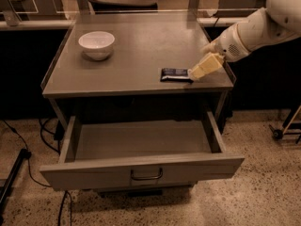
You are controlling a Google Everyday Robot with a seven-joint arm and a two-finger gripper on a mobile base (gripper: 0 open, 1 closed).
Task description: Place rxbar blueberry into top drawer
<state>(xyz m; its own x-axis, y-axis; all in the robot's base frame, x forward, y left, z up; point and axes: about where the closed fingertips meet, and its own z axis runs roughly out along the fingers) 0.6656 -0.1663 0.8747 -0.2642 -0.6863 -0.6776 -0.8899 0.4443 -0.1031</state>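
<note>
Camera view: gripper at the right end of the rxbar blueberry, its hold impossible to tell, the bar lying unlifted on the tabletop, top drawer open below it, awaiting delivery.

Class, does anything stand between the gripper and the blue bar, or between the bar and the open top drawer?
Nothing visible does. The gripper sits at the right end of the rxbar blueberry. The top drawer below is pulled open, with nothing showing inside. The white bowl stands apart at the tabletop's back left.
</note>
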